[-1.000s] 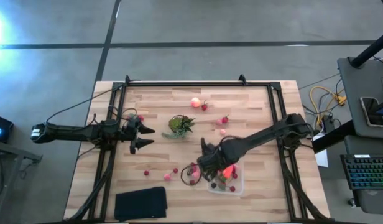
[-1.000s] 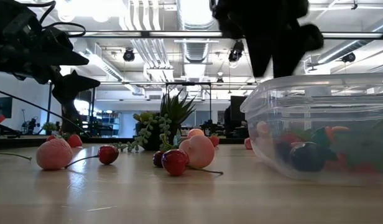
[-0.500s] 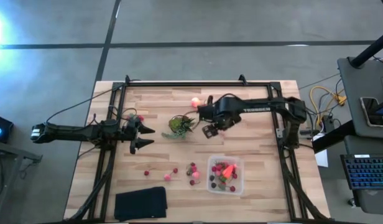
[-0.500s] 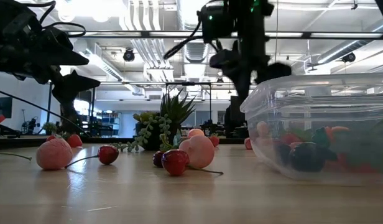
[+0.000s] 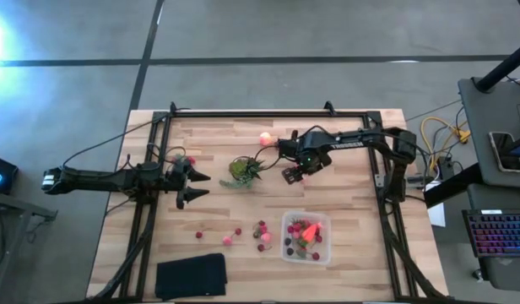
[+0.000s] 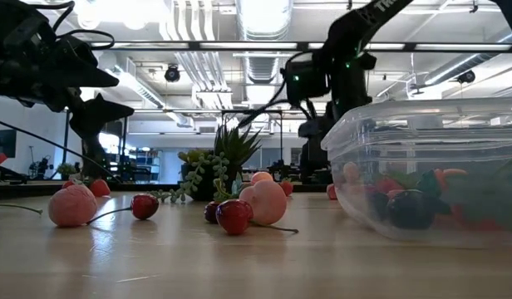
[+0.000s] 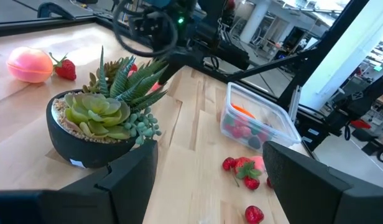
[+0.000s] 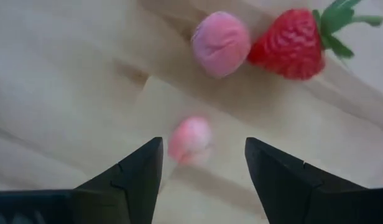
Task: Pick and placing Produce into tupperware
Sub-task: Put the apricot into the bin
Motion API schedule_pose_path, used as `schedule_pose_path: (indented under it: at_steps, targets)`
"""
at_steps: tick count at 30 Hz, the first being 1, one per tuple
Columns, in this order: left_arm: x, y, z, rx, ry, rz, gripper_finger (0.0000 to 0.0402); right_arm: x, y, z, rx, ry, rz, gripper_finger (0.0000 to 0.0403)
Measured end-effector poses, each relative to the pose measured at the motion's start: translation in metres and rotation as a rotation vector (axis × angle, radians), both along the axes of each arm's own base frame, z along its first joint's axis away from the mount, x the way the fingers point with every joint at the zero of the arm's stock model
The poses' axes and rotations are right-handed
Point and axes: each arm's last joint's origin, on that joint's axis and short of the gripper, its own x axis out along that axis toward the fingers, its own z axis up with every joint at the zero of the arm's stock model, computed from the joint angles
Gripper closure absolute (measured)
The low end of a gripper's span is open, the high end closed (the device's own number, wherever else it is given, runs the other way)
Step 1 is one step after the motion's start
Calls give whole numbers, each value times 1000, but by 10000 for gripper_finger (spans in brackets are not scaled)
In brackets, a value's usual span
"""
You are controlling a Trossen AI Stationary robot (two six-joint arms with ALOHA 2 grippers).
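My right gripper [image 8: 204,145] is open and points down over the far middle of the table [image 5: 344,190]. A small pink piece of produce [image 8: 190,140] lies on the wood below the gap between its fingers, untouched. Just beyond lie a pink round piece [image 8: 221,43] and a strawberry [image 8: 295,43]. The clear tupperware [image 5: 306,239] stands near the front edge with red and orange pieces inside. Loose berries [image 5: 262,230] lie to its left. A peach [image 5: 265,138] rests at the far side. My left gripper [image 5: 197,184] waits open at the table's left.
A succulent in a black pot [image 5: 243,171] stands just left of my right gripper. A flat black pad [image 5: 191,275] lies at the near left corner. A black frame [image 5: 243,114] runs around the table. Bare wood lies between the pot and the tupperware.
My right gripper has swung from above the tupperware toward the table's far edge, then gone slightly right and down, and now hangs over the pieces beside the succulent. The produce on the table has stayed where it was.
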Motion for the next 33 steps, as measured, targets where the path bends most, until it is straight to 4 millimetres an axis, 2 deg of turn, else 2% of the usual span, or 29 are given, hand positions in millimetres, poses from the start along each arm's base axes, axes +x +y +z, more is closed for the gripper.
schedule_pose_path:
  at_steps: [13,33]
  targets:
    - [0,0,0,0,1,0,125,-6,-1,-22,-16,-44,-5,186]
    - [0,0,0,0,1,0,125,-4,-2,-21,6,-70,-11,262]
